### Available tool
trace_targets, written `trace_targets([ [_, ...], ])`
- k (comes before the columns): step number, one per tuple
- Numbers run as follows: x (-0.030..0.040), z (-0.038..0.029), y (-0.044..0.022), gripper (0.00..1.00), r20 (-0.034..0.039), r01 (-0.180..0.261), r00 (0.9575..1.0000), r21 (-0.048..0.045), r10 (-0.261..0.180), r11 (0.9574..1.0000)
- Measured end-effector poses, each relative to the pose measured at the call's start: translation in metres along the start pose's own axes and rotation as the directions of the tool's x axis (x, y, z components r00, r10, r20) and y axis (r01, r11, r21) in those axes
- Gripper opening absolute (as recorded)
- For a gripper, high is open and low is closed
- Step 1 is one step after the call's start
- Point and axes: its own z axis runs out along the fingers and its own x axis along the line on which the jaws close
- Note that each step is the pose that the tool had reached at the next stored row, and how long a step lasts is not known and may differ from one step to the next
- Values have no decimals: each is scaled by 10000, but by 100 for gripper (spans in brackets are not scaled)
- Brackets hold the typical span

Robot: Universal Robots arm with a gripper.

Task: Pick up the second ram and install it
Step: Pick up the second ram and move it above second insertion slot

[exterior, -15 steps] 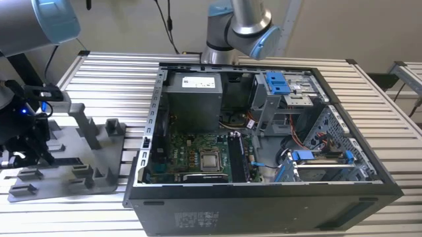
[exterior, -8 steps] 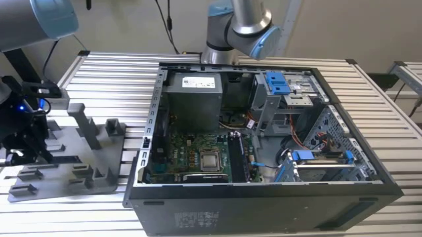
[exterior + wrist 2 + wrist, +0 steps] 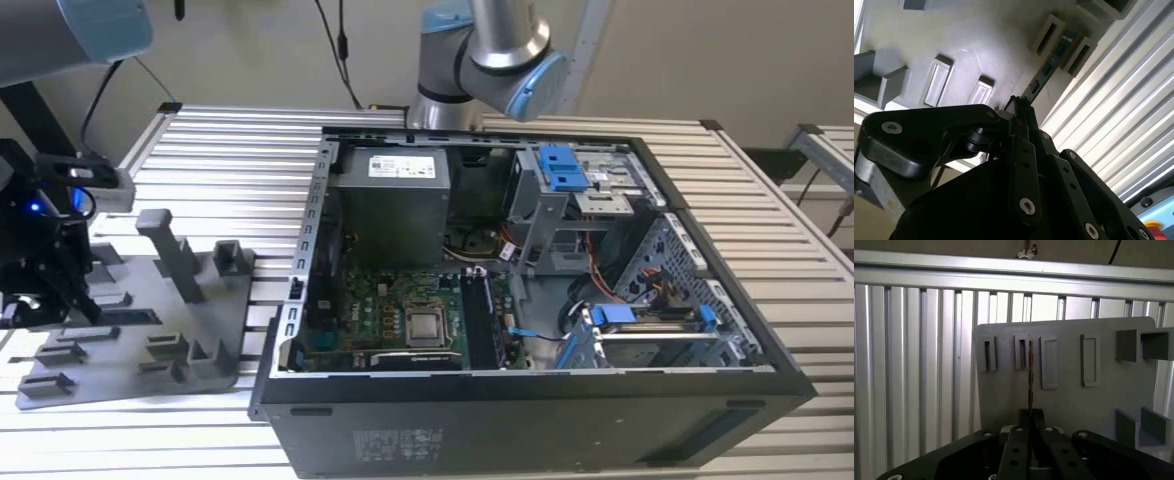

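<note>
1. Gripping at the exterior view's left, the black pincer (image 3: 1030,416) is clenched on the thin dark second ram (image 3: 1030,372), edge-on above the grey slotted plastic holder (image 3: 1069,405) — pick-up in hand.
2. Rightward stands the open black computer case (image 3: 534,400); the stick likely goes there next.

Colours we're seeing:
Grey tray (image 3: 134,345), silver ribbed table (image 3: 227,150), black gripper (image 3: 1030,415), dark second ram (image 3: 1030,375), black case (image 3: 534,420), green motherboard (image 3: 374,310), blue brackets (image 3: 561,168).

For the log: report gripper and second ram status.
Gripper shut on the second ram. Ram on edge above the grey tray, away from the open case. Tray brackets lie below its far end.
</note>
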Motion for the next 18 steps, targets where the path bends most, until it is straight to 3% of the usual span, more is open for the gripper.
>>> trace_targets([
  [14, 0, -11, 0, 14, 0, -4, 10000, 0, 4, 10000],
  [18, -2, -78, 0, 14, 0, -5, 10000, -1, 5, 10000],
])
